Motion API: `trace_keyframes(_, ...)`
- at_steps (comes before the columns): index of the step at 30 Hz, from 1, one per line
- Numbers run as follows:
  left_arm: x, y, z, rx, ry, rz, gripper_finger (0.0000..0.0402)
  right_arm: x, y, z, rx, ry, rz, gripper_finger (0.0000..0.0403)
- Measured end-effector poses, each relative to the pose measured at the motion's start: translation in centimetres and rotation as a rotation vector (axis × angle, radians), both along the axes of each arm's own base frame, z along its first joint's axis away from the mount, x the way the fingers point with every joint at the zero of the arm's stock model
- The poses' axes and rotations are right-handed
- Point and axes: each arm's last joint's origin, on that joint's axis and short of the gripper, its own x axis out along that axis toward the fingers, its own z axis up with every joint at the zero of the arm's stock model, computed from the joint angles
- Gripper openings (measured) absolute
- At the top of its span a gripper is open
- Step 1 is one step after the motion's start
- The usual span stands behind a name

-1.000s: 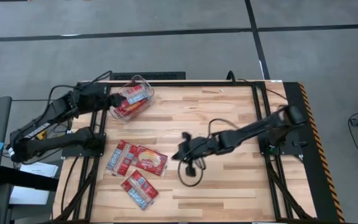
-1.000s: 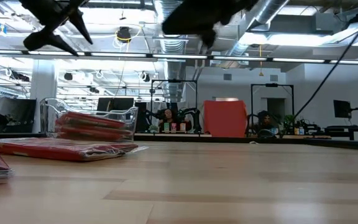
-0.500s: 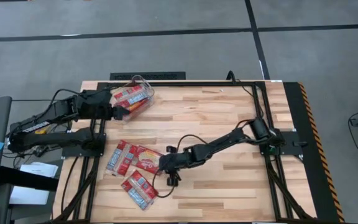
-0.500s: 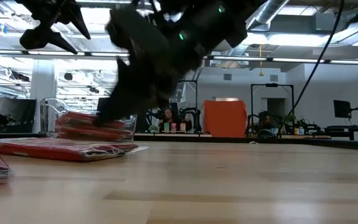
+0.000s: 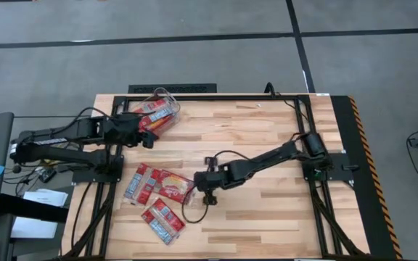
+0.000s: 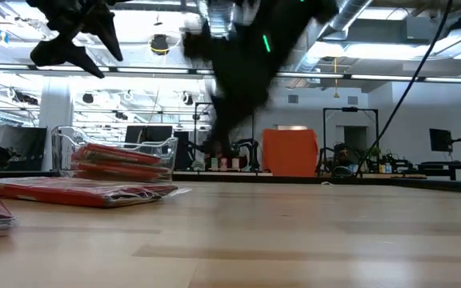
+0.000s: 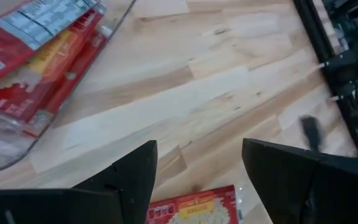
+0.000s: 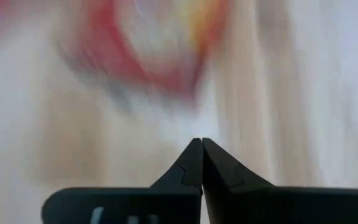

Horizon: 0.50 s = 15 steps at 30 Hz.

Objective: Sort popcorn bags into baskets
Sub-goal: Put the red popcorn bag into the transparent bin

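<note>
High view: the clear bin (image 5: 153,116) at the surface's (image 5: 267,138) far left corner holds popcorn bags (image 5: 154,112); three more bags (image 5: 160,187) lie near the right gripper (image 5: 198,183).

Left wrist view: left gripper (image 7: 197,168), jaws wide, empty.

Right wrist view: jaws pressed together, empty.

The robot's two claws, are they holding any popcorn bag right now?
No. The left gripper is open with nothing between its fingers, near the clear bin. The right gripper is shut empty beside the loose popcorn bags.
</note>
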Motion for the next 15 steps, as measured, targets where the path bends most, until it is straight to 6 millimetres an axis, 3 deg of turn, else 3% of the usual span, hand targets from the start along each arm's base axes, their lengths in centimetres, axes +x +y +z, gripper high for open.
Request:
trace_keyframes(2,0.2,-0.1,-0.2,-0.003,0.013,-0.006,0.0224,0.4,0.5,2.2,0.011,-0.125,0.040,0.0022)
trace_keyframes(5,0.4,-0.1,-0.2,-0.004,0.008,-0.013,0.0224,1.3,0.5,2.8,0.074,-0.225,0.073,0.0015)
trace_keyframes(12,0.2,-0.2,0.0,-0.015,-0.006,-0.006,0.0224,3.5,-0.1,-0.1,0.137,-0.307,0.057,0.0018)
trace_keyframes(15,0.2,-0.2,-0.1,-0.021,0.001,-0.002,0.0224,3.0,0.3,-1.9,0.158,-0.223,0.059,0.0023)
